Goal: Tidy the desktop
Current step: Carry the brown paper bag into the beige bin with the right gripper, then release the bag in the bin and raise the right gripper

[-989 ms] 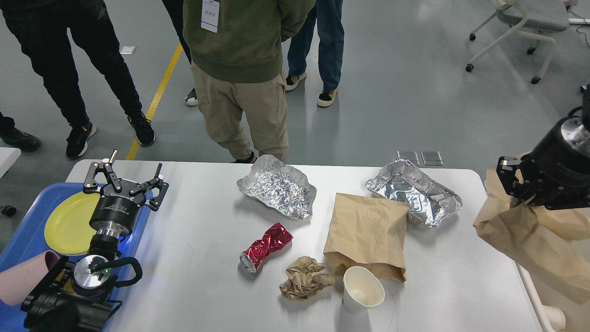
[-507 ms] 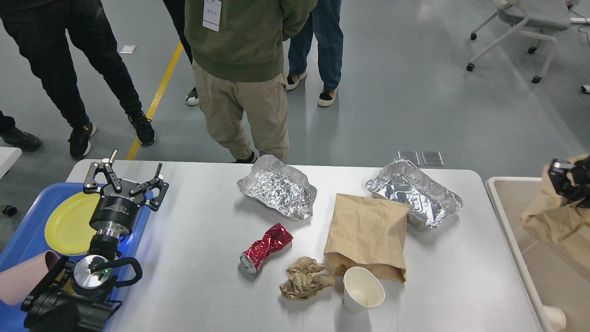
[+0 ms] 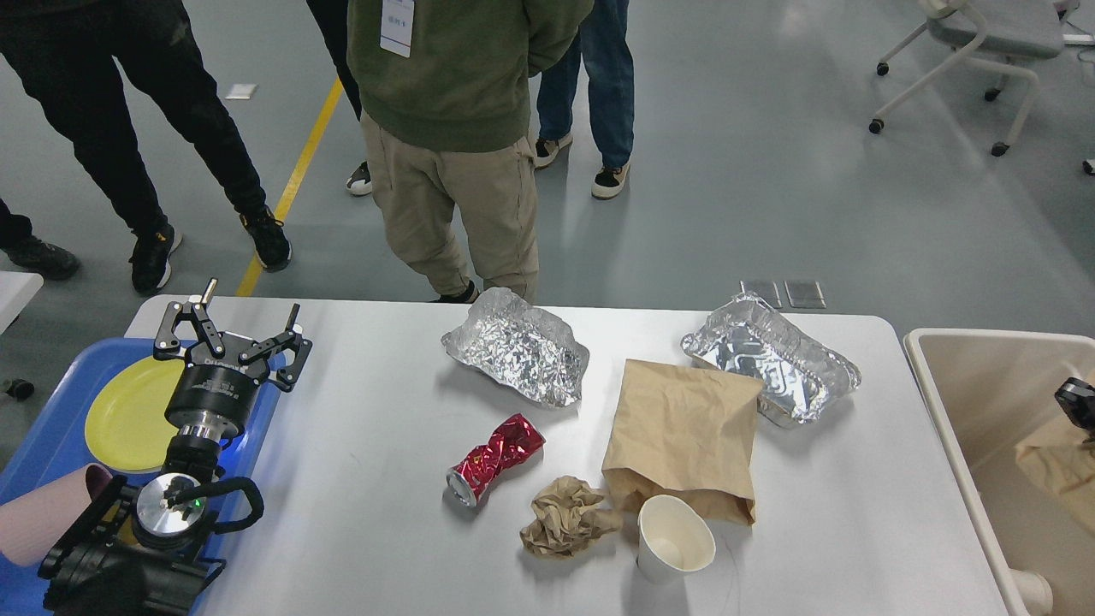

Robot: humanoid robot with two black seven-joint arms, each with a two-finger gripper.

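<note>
The white desktop [image 3: 376,513] holds a crumpled foil lump [image 3: 513,355], a foil tray [image 3: 770,359], a flat brown paper bag [image 3: 680,436], a crushed red can [image 3: 494,458], a ball of brown paper [image 3: 565,518] and a white paper cup [image 3: 676,539]. My left gripper [image 3: 239,329] is open and empty, over the desktop's left edge beside the blue tray [image 3: 43,445]. Only a small black part of my right gripper [image 3: 1078,402] shows at the right edge, inside the beige bin [image 3: 984,368], just above a second crumpled brown bag [image 3: 1061,466]. Its fingers cannot be told apart.
The blue tray holds a yellow plate [image 3: 128,411] and a pink cup [image 3: 43,522]. Several people [image 3: 453,128] stand close behind the desktop's far edge. A wheeled chair [image 3: 975,43] stands far right on the grey floor.
My right arm has moved right and down with the second brown bag, from beside the desktop into the beige bin, and is now mostly out of view. The left arm has not moved.
</note>
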